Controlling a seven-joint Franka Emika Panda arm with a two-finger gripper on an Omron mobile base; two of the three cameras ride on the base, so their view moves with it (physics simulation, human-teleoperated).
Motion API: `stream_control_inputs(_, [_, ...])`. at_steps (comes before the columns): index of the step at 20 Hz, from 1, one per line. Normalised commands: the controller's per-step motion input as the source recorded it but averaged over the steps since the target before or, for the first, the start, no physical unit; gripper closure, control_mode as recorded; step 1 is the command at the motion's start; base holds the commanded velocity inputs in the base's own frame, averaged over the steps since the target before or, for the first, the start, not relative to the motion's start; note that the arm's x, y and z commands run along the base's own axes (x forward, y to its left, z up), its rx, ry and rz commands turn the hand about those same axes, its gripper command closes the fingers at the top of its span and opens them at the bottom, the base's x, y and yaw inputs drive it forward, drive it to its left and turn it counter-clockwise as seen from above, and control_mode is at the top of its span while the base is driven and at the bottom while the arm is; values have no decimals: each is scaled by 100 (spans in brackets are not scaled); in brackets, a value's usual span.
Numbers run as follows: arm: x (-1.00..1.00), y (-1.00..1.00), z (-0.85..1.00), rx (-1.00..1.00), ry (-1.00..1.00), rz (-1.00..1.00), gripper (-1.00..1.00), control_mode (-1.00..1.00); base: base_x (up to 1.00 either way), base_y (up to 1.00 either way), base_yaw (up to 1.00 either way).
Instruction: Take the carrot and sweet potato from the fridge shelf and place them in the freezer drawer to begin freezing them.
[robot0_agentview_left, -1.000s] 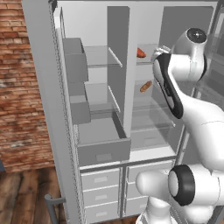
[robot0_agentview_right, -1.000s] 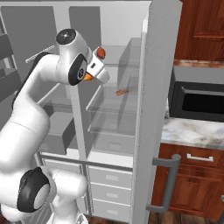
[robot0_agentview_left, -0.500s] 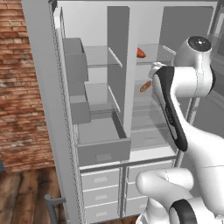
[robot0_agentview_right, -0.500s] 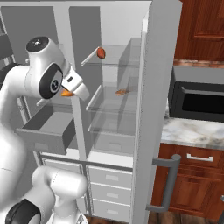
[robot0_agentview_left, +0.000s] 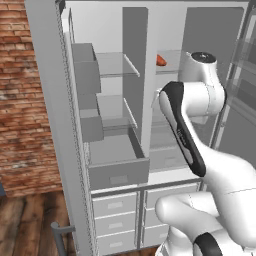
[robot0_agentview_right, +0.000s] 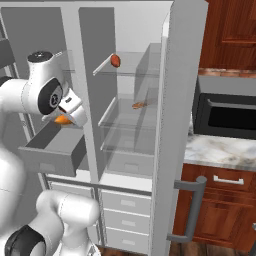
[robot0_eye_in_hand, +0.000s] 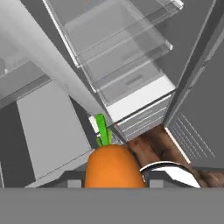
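Drawer (robot0_agentview_right: 52, 150) is standing pulled out, and I'm seeing nothing in it. I'm carrying the carrot (robot0_agentview_right: 63, 119) off to its right, gripper (robot0_agentview_right: 67, 116) pinching it. Sweet potato (robot0_agentview_right: 115, 61) is waiting on the top shelf (robot0_agentview_right: 131, 71), so I'm judging roughly half is remaining.

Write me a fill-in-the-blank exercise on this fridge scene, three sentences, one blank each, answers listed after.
1. The gripper is shut on the ____.
2. The sweet potato lies on the top fridge shelf, and the brownish-orange piece lies on the shelf ____ it.
3. The freezer drawer stands pulled ____, and the gripper hangs off to its right.

Missing words: carrot; below; open
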Motion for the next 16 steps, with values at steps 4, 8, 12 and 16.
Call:
stream_control_inputs(4, [28, 66, -45, 0, 28, 16, 100, -100, 0, 0, 0])
stream_control_inputs(8, [14, 34, -25, 0, 20, 5, 100, -100, 0, 0, 0])
stream_control_inputs(12, [2, 8, -8, 0, 11, 1, 100, -100, 0, 0, 0])
stream_control_inputs(16, [0, 0, -10, 1, 6, 1, 100, -100, 0, 0, 0])
